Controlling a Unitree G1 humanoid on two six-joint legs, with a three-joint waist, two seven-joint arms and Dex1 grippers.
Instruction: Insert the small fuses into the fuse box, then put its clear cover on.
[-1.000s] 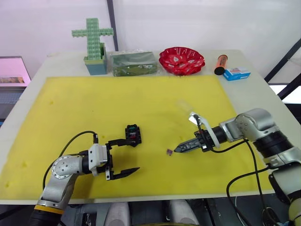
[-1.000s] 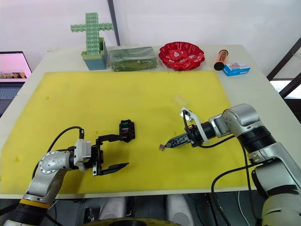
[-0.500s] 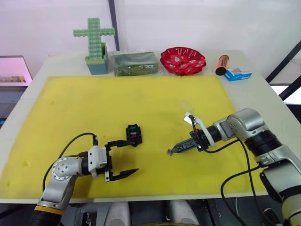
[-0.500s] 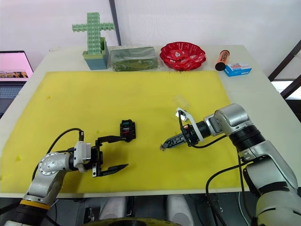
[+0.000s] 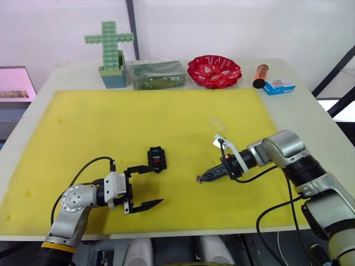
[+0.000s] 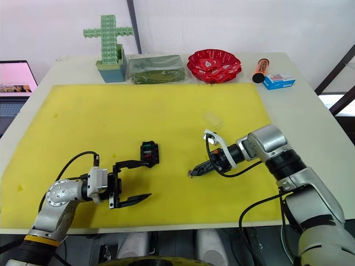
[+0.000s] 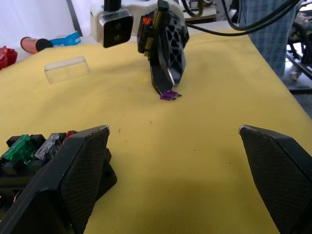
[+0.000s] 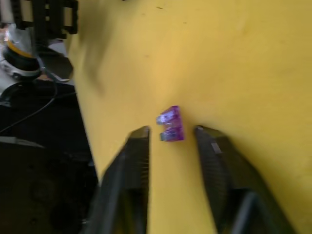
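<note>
One purple fuse [image 8: 170, 125] is lying loose on the yellow mat [image 5: 138, 127], and the right end effector [image 8: 170, 132] is reaching down to it with its two fingers slightly parted, one tip on each side of the fuse and neither visibly touching it. From the left wrist view the same purple fuse [image 7: 170, 94] is sitting right at the tip of that right end effector [image 7: 166, 87]. The fuse box [image 5: 156, 158] is resting on the mat well apart from the purple fuse, toward the robot's left, and it is carrying a green fuse [image 7: 18, 147], a whitish-grey fuse [image 7: 50, 145] and a red fuse [image 7: 69, 135] side by side in its slots. The left end effector [image 5: 147, 185] is hovering low over the mat with its fingers spread wide, the upper finger [image 5: 141, 168] reaching just beside the near end of the fuse box; whether it is touching the box cannot be told. The clear cover [image 7: 67, 69] is lying flat on the mat beyond the right end effector, apart from everything else. Along the far edge of the white surface [image 5: 299, 111] are standing a green block cross in a teal holder [image 5: 111, 52], a clear bag of green pieces [image 5: 156, 74], a red bowl [image 5: 214, 71], an orange tube [image 5: 259, 76] and a blue-and-white carton [image 5: 279, 86]
</note>
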